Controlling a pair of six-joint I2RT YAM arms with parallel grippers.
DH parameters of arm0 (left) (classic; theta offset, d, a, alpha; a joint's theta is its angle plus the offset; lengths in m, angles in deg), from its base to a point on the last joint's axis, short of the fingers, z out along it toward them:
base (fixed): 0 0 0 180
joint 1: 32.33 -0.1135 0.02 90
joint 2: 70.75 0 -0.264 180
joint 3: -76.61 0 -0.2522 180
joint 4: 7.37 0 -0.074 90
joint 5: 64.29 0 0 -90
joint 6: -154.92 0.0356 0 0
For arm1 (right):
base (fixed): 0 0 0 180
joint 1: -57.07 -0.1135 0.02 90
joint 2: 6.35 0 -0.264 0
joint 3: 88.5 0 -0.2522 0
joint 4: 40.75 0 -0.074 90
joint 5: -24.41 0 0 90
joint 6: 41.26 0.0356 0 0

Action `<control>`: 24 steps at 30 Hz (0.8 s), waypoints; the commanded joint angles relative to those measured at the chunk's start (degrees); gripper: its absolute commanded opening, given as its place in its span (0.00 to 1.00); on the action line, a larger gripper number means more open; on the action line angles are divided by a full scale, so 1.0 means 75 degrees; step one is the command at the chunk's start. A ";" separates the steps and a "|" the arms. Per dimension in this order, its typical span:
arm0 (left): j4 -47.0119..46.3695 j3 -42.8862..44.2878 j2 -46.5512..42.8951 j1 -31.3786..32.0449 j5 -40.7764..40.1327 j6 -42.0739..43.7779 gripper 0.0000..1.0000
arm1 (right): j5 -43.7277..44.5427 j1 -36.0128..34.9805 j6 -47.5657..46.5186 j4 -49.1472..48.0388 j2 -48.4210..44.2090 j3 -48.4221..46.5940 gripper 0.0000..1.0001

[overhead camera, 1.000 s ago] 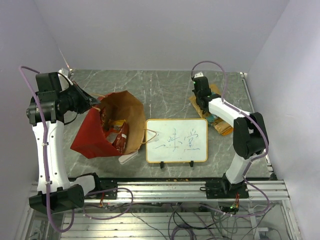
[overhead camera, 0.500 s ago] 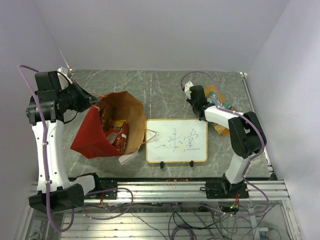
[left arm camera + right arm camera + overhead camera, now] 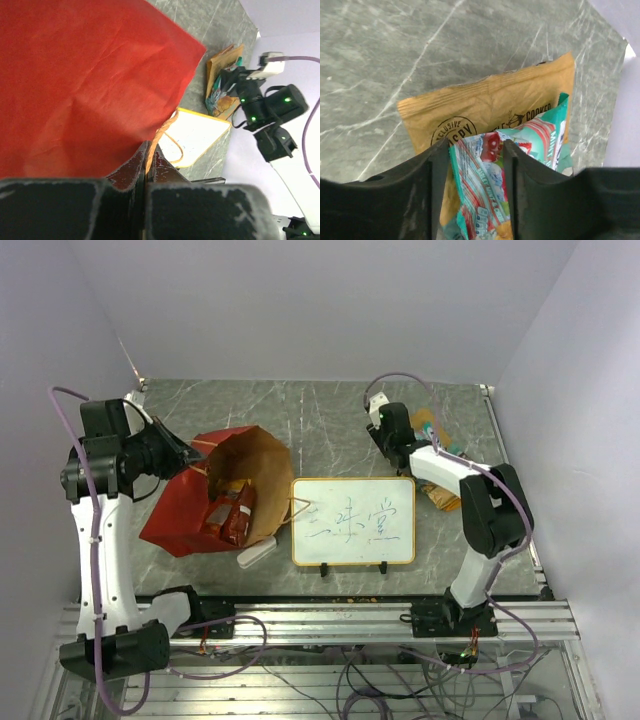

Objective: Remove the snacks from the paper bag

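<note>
R gripper (image 3: pixel 476 148) swung left, jaws apart; crinkly foil snacks (image 3: pixel 490 107) ahead.

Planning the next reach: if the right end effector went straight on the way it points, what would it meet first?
Probably the teal packet, framed between its open fingers and lying on the orange bag; depth is unclear.

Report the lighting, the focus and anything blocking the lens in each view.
Top external: even, soft light, faint shadows, all sharp. Left wrist: the paper bag fills most of the frame, the left gripper is a dark blur, the whiteboard beyond is clearer. Right wrist: the right gripper is blurred in front, the print on the orange bag is legible.
</note>
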 commanded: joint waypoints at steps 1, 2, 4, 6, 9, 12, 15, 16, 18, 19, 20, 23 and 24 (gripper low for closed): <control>0.0214 -0.0273 -0.0325 0.0041 0.0078 0.0188 0.07 | -0.0552 -0.0041 0.0749 0.0729 -0.1064 -0.0396 0.51; 0.0286 -0.0244 -0.0391 0.0043 -0.0003 0.0224 0.07 | -0.0665 -0.0066 0.0805 0.0951 -0.1192 -0.0486 0.53; 0.0382 -0.0126 -0.0482 0.0038 -0.0259 0.0371 0.07 | -0.0868 -0.0149 0.0865 0.1240 -0.1428 -0.0604 0.56; 0.0504 -0.0003 -0.0494 0.0042 -0.0448 0.0458 0.07 | -0.1285 -0.0313 0.0825 0.1432 -0.1653 -0.0725 0.59; 0.0588 0.0105 -0.0442 0.0035 -0.0253 0.0467 0.07 | -0.2353 -0.0744 0.0690 0.1406 -0.2049 -0.0893 0.62; 0.0482 -0.0044 -0.0603 0.0037 -0.0335 0.0409 0.07 | -0.4028 -0.1576 -0.0300 0.0737 -0.2576 -0.0619 0.64; 0.0464 -0.0121 -0.0657 0.0032 -0.0356 0.0353 0.07 | -0.5986 -0.2392 -0.1850 -0.0080 -0.2992 -0.0074 0.67; 0.0381 -0.0172 -0.0666 0.0032 -0.0307 0.0321 0.07 | -0.6653 -0.2598 -0.2441 -0.0250 -0.3036 0.0046 0.68; 0.0413 -0.0174 -0.0638 0.0038 -0.0268 0.0343 0.07 | -0.7581 -0.3097 -0.3384 -0.0287 -0.2918 0.0004 0.70; 0.0478 -0.0148 -0.0613 0.0038 -0.0207 0.0389 0.07 | -0.7806 -0.3287 -0.3745 -0.0020 -0.2631 -0.0195 0.71; 0.0497 -0.0130 -0.0622 0.0032 -0.0170 0.0431 0.07 | -0.7973 -0.3475 -0.4062 0.0396 -0.2353 -0.0521 0.71; 0.0480 -0.0159 -0.0699 0.0035 -0.0133 0.0479 0.07 | -0.8179 -0.3954 -0.4950 0.1509 -0.1565 -0.1360 0.72; 0.0484 -0.0178 -0.0723 0.0038 -0.0102 0.0473 0.07 | -0.8039 -0.4102 -0.5118 0.1612 -0.1369 -0.1496 0.76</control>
